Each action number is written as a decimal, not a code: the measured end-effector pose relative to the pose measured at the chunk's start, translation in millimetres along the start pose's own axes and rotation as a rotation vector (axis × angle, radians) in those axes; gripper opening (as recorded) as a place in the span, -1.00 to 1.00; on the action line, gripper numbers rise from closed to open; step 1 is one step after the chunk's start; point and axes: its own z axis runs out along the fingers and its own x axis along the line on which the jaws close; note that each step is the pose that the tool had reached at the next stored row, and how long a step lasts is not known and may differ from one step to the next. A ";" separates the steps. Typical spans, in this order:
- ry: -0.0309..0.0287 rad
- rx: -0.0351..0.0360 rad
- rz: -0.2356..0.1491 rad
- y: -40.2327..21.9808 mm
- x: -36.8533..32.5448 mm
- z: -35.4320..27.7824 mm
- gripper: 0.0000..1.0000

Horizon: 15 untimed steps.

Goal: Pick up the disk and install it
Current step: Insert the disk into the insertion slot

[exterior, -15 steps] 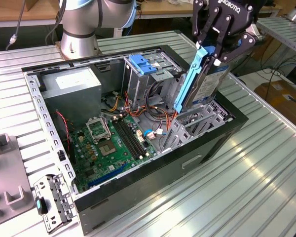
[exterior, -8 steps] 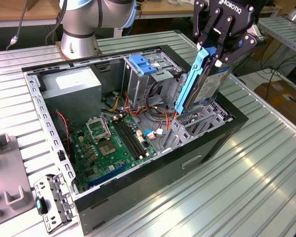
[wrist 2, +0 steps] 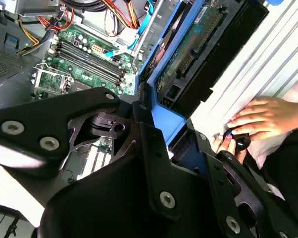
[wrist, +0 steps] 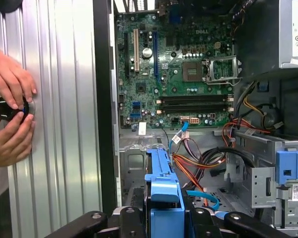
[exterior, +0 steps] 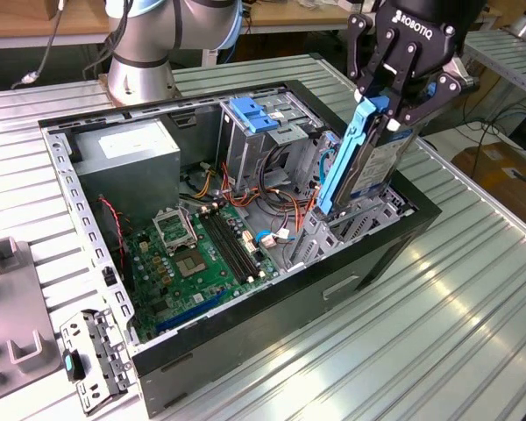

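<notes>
Ribbed metal counter (exterior: 473, 289), lab clutter behind. One open computer case (exterior: 272, 320) lies on it with its side panel off, so I get straight access from above.

My pincer (exterior: 384, 110) is clamped shut on the top end of the disk (exterior: 359, 167), fingers on the blue carrier's end tab. I guess the grip is on that end so the free end can lead into the bay. The disk hangs straight below the pincer, steeply tilted and nearly upright. Its lower end is down at the drive bay in the case corner directly under the pincer. I can't tell whether that end is touching the bay rails or just above them. In the first wrist view the blue carrier runs out from between the fingers toward the bay floor.

Farther from the pincer, across the case, is the motherboard (exterior: 197, 259), flat on the case floor. Off to one side of the pincer stands the grey cage (exterior: 245, 145) with a blue clip (exterior: 250, 114) on top, not my target. Loose orange and red cables (wrist: 188, 163) lie just beyond the disk's lower end and could snag.

Off to the side of the pincer, outside the case wall, a person's hands (wrist: 10, 82) rest on the counter around a small black knob (wrist: 6, 109), clear of the disk's path.

Counts: one arm (exterior: 145, 53), one pincer, one disk, one case, one motherboard, one cage, one clip, two hands, one knob.
</notes>
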 end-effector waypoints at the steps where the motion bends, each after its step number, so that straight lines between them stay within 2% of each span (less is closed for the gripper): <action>1: 0.0001 -0.0004 0.000 -0.7 -0.1 1.4 -0.25; 5: -0.0004 -0.0026 0.000 -3.6 -0.8 6.1 -0.25; 9: -0.0073 -0.0045 -0.001 -4.4 -5.5 10.7 -0.25; 13: -0.0071 -0.0062 -0.001 -8.3 -7.0 16.4 -0.25; 15: -0.0072 -0.0071 -0.001 -8.4 -7.4 17.1 -0.25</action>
